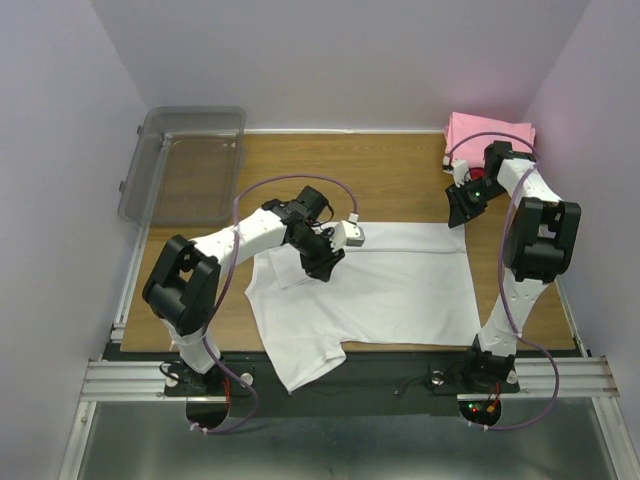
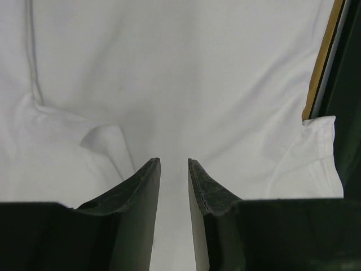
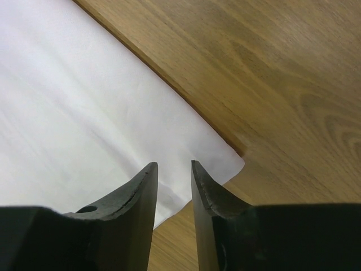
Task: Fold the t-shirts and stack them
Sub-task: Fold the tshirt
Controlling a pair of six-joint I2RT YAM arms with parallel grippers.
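The white t-shirt (image 1: 370, 290) lies spread across the middle of the table, one sleeve hanging over the near edge. My left gripper (image 1: 322, 262) hovers over its left part near the collar; in the left wrist view the gripper (image 2: 174, 162) is slightly open and empty above the white cloth (image 2: 186, 73), with a small wrinkle (image 2: 101, 138) to its left. My right gripper (image 1: 462, 208) sits by the shirt's far right corner; it (image 3: 174, 165) is slightly open and empty just above that corner (image 3: 223, 161). The folded pink t-shirt (image 1: 490, 133) lies at the back right. I cannot make out the red t-shirt.
A clear grey plastic bin (image 1: 185, 165) stands at the back left. Bare wooden table (image 1: 390, 180) lies between bin and pink shirt, and it shows beside the corner in the right wrist view (image 3: 282, 84). The table's near edge (image 2: 321, 62) shows by the hanging sleeve.
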